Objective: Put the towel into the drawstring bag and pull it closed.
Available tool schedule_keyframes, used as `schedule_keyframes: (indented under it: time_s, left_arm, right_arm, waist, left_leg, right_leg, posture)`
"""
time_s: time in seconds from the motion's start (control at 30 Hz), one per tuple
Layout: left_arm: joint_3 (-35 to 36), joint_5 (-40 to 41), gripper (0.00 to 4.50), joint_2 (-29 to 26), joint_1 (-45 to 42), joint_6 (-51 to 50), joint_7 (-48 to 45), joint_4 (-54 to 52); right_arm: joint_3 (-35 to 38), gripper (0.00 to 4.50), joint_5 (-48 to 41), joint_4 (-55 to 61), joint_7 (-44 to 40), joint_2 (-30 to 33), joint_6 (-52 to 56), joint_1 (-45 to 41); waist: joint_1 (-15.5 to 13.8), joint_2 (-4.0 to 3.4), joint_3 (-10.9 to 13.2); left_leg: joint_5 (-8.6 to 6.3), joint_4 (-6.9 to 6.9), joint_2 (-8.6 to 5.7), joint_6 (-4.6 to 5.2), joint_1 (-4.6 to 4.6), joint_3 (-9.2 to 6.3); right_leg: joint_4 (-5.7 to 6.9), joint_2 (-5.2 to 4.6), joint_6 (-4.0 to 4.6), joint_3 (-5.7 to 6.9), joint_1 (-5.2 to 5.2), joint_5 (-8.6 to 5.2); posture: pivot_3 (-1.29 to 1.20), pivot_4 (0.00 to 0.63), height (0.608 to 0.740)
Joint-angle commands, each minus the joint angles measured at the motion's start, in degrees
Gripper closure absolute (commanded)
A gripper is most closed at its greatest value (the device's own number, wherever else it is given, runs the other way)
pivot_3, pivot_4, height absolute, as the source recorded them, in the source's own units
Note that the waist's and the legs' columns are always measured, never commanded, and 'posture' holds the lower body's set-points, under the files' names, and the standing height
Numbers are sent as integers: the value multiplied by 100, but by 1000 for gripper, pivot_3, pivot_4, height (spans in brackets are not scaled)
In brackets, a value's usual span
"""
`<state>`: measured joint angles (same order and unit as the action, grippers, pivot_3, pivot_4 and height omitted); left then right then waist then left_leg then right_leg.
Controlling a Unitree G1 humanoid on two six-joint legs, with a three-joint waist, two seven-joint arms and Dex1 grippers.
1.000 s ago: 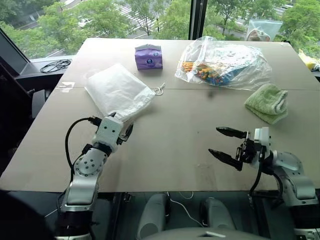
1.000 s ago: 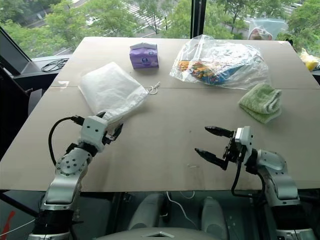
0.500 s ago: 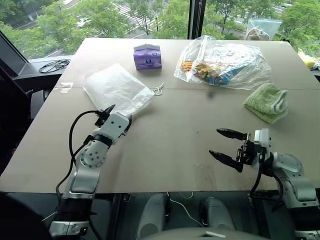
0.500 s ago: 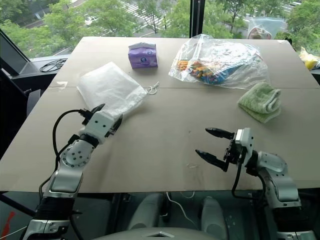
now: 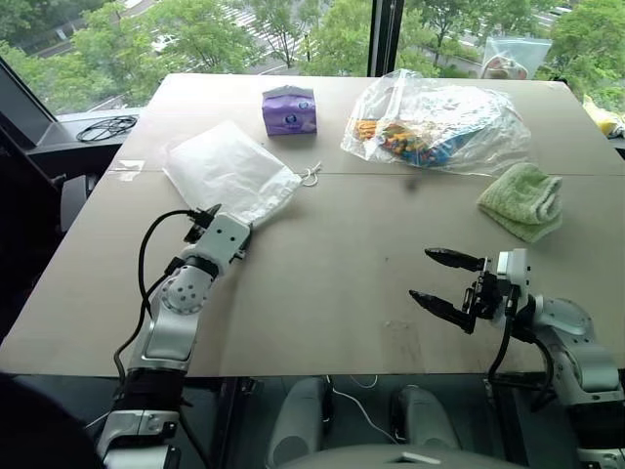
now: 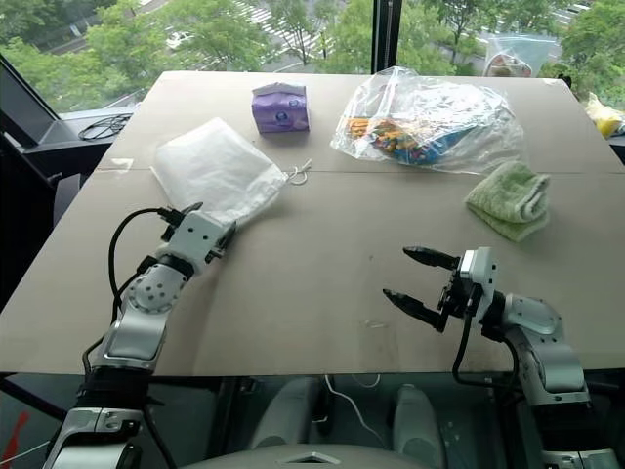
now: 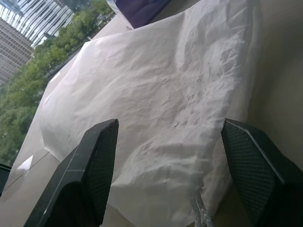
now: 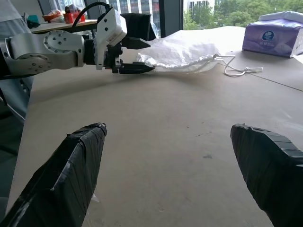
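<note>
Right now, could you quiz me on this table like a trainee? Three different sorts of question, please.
1. True or false: the towel is already inside the drawstring bag.
2. Which gripper is next to the drawstring bag: A) left gripper B) right gripper?
3. Fill in: the purple tissue pack lies between the drawstring bag and the clear ____ bag of colourful items.

Key: 1 false; 2 A; 3 plastic.

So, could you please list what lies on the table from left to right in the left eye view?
Drawstring bag → purple tissue pack → clear plastic bag of colourful items → green towel.
</note>
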<state>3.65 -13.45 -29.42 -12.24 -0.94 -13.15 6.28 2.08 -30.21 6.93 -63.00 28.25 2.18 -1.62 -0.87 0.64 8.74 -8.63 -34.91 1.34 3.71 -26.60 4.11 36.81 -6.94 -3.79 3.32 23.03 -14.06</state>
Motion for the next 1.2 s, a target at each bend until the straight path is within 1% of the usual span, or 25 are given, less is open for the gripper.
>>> schedule_keyframes:
  time_s: [0.03,0.13,0.17,0.2,0.27,0.3,0.37,0.4,0.53,0.6,0.7,0.87,0.97,1.07,1.13,1.2]
  left_arm:
    - [1,-55,1049,-75,-85,89,76,82]
    - [11,-86,1049,-83,-174,117,108,206]
    - [12,-102,1575,-84,-197,112,121,234]
    - [4,-111,1770,-83,-214,102,124,259]
    - [-31,-76,2847,-66,-238,85,63,308]
    - [-40,-56,3164,-59,-241,91,39,319]
    - [-51,-42,4229,-49,-232,67,14,306]
    - [-47,-38,4441,-46,-226,50,8,301]
    - [-40,-48,4441,-46,-223,59,32,299]
    - [-8,-175,4441,-69,-264,201,243,260]
    - [113,-573,4441,-199,-389,466,832,63]
    - [180,-1274,4441,-463,-552,644,1528,-386]
    - [114,-1608,4441,-567,-632,619,1731,-611]
    - [3,-1758,4441,-557,-674,516,1710,-676]
    - [-16,-1755,4441,-485,-695,460,1682,-684]
    - [-28,-1721,4441,-414,-733,388,1637,-691]
  right_arm:
    - [105,0,-38,212,63,-4,-91,-50]
    - [99,0,-39,236,104,-7,-89,-50]
    - [102,0,-36,234,117,-7,-96,-53]
    - [107,0,-31,220,124,-6,-110,-58]
    - [119,0,-24,191,129,-9,-145,-58]
    - [121,0,-23,187,131,-9,-156,-53]
    - [130,0,-16,190,137,-15,-185,-21]
    - [133,0,-14,198,141,-18,-197,-1]
    - [139,0,-6,184,144,-27,-255,44]
    - [144,0,-3,139,140,-38,-288,14]
    - [174,0,-24,77,146,-51,-311,-72]
    - [211,0,-75,86,180,-62,-276,-127]
    - [210,0,-91,116,221,-91,-255,-152]
    - [226,0,-99,136,319,-126,-230,-193]
    - [292,0,59,75,576,-156,-254,-274]
    - [424,0,284,-73,1114,-209,-192,-448]
  waist:
    - [1,0,0]
    - [1,0,0]
    - [1,0,0]
    - [0,0,0]
    - [1,0,0]
    - [-2,0,0]
    - [-16,-2,-2]
    - [-17,-3,-3]
    - [-16,-3,-3]
    - [-16,-3,-3]
    - [-9,2,0]
    - [-5,8,4]
    - [-8,8,4]
    - [-4,7,3]
    - [-2,7,4]
    - [4,7,4]
  left_leg:
    - [0,0,0,0,0,0]
    - [0,-1,0,0,0,0]
    - [0,-1,0,0,0,0]
    - [0,-1,0,0,0,0]
    - [0,-2,0,0,0,0]
    - [0,-2,0,0,0,0]
    - [0,-3,0,0,0,0]
    - [0,-3,0,0,1,0]
    - [0,-8,-2,0,1,-1]
    - [0,-8,-2,0,1,-2]
    - [0,-8,-2,0,1,-3]
    - [0,-8,-2,0,0,-3]
    - [0,-8,-2,0,0,-2]
    - [0,-7,-2,0,0,-1]
    - [0,-7,-2,0,0,-1]
    - [0,-7,-2,0,0,-1]
  right_leg:
    - [0,0,0,0,0,0]
    - [1,1,0,0,0,0]
    - [1,1,0,0,0,0]
    - [1,1,0,0,-1,0]
    - [1,1,0,0,-1,0]
    - [1,1,0,0,-1,0]
    - [1,0,0,3,-2,0]
    - [1,0,0,3,-5,0]
    - [1,-2,-1,3,-7,1]
    - [1,-2,-1,4,-7,1]
    - [1,-2,-1,5,-7,1]
    - [1,-1,-2,5,-6,1]
    - [1,-1,-2,5,-7,2]
    - [1,2,-3,4,-6,2]
    - [2,6,-3,4,-6,2]
    - [2,8,-4,3,-6,2]
  posture:
    - [0,150,739]
    - [0,150,739]
    - [0,150,739]
    - [0,150,739]
    - [0,150,739]
    - [0,150,739]
    - [0,150,739]
    - [0,150,739]
    - [0,150,739]
    - [0,150,739]
    - [0,150,739]
    - [0,150,739]
    - [0,150,739]
    - [0,150,739]
    - [0,150,739]
    - [0,150,739]
